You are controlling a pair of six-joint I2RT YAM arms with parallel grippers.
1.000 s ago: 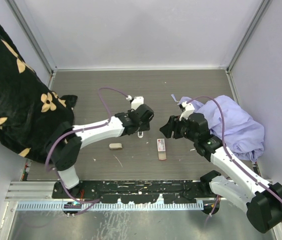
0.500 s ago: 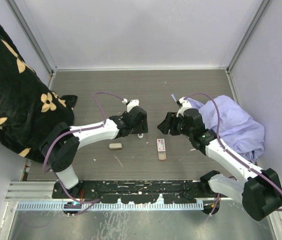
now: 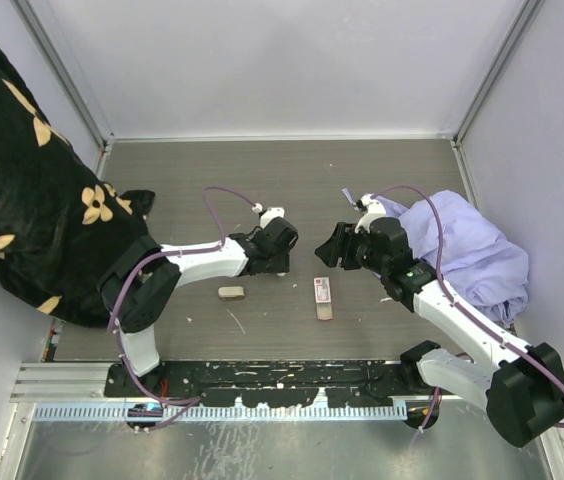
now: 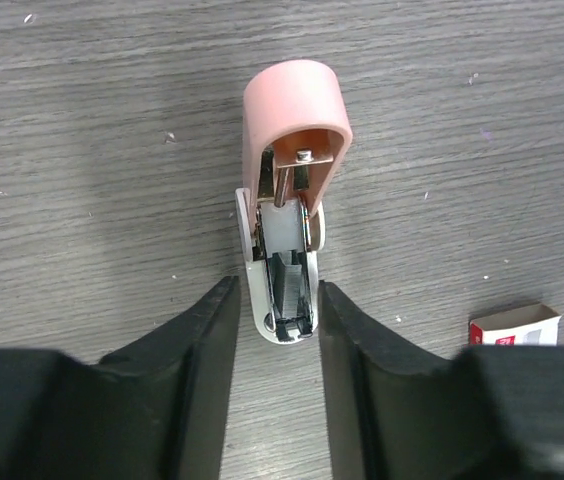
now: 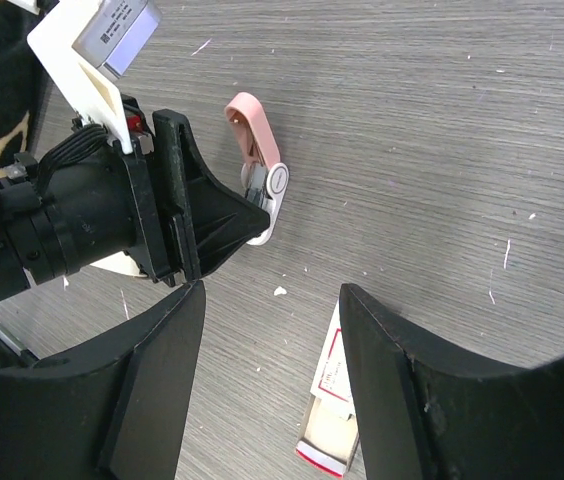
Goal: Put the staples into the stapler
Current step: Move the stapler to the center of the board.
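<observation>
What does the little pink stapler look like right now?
The stapler is small, with a pink plastic lid flipped open and a white base holding a shiny metal channel. It rests on the grey wooden table. The left tool's fingers sit close on both sides of its base; whether they touch it is unclear.

Left gripper (image 4: 278,288) hangs low, jaws set narrow — right gripper (image 5: 272,290) faces it, jaws spread wide.
</observation>
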